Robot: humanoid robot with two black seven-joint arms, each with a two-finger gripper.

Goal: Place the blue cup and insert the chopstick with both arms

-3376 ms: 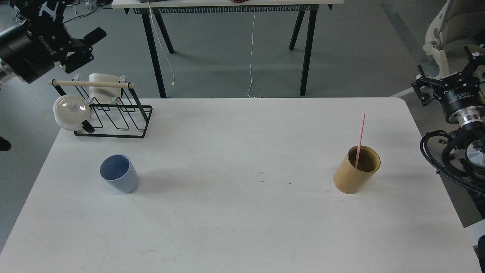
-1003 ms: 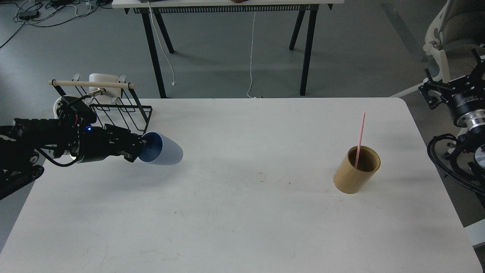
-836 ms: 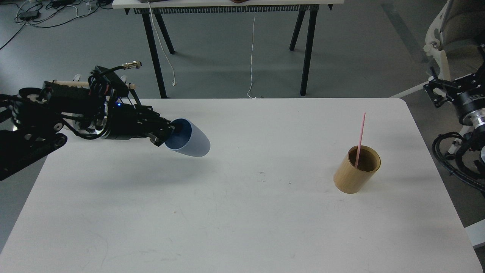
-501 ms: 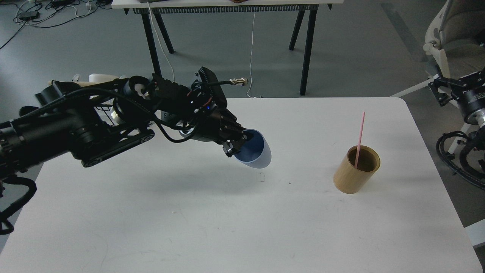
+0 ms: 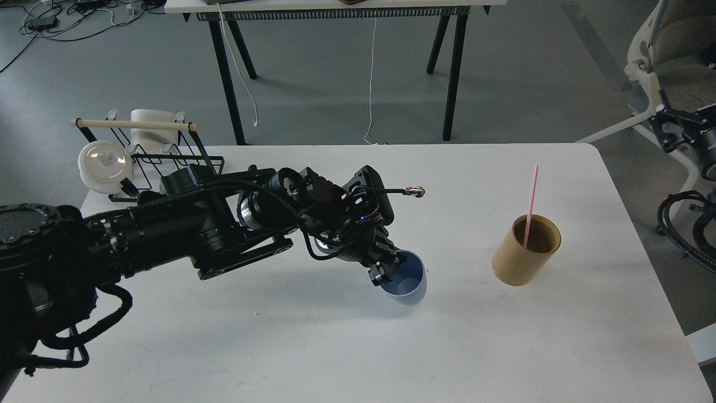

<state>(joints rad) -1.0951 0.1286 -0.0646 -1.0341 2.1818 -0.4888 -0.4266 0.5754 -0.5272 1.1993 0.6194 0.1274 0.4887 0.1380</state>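
Nearest to us, the white table point(image 5: 335, 347) lies bare along its near edge. Just beyond that, near the middle, our left gripper point(image 5: 386, 267) has its fingers pinched over the rim of the blue cup point(image 5: 405, 282), one finger inside the mouth and one outside. The cup is close to upright, with its base at or just above the tabletop; we cannot tell whether it touches. We judge the placing step nearly done: the cup must be set down square and the grip released.

To the right, well apart from the cup, the tan cylinder point(image 5: 524, 252) stands upright with the pink chopstick point(image 5: 531, 201) leaning inside it, its top pointing to the far side. The chopstick has not been picked up, so lifting it and inserting it into the blue cup remains, which is the larger share of the task.

Our right gripper point(image 5: 679, 126) sits off the table at the far right edge of the view, seen small and dark; we cannot tell how wide its fingers stand, and it appears to hold nothing.

Between cup and cylinder the tabletop is bare, so nothing blocks the transfer, though our left arm spans the table's left half and would crowd the cup unless it withdraws. At the far left stands a black wire rack point(image 5: 168, 168) with a wooden rod point(image 5: 134, 124) and white dishes point(image 5: 103, 165), well out of the way.
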